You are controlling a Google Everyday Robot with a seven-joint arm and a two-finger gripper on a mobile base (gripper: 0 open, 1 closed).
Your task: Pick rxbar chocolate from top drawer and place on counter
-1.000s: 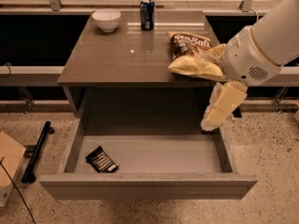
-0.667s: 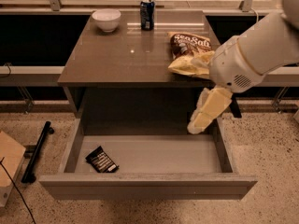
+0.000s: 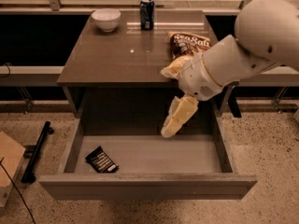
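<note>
— In the top drawer (image 3: 149, 185), what goes on the list?
— Item 1: rxbar chocolate (image 3: 102, 160), one, black wrapper. It lies flat on the pale floor in the front-left corner, close behind the front panel. Long axis on the diagonal, far-left to near-right as you look at it. Item 2: gripper (image 3: 169, 129), one. It hangs over the middle of the drawer, towards the back, just below the counter (image 3: 117, 55) edge. Nothing shows in its grasp. It stands fully open.
— And the bearing between the two?
— Your bar lies to the picture's left of the gripper and nearer the front, well apart, with bare floor between them. The arm over the drawer is the right one. I judge you would need to carry left and forward, descend, and turn the wrist to take the bar across its short side.
— Changes since the last count?
— Gripper: a second ago it hung at the drawer's right side, below the chip bag (image 3: 189, 45). It has come left and lower. Bar: unmoved. On the counter: bowl (image 3: 106, 19), can (image 3: 147, 13) and chip bag, all as before.
</note>
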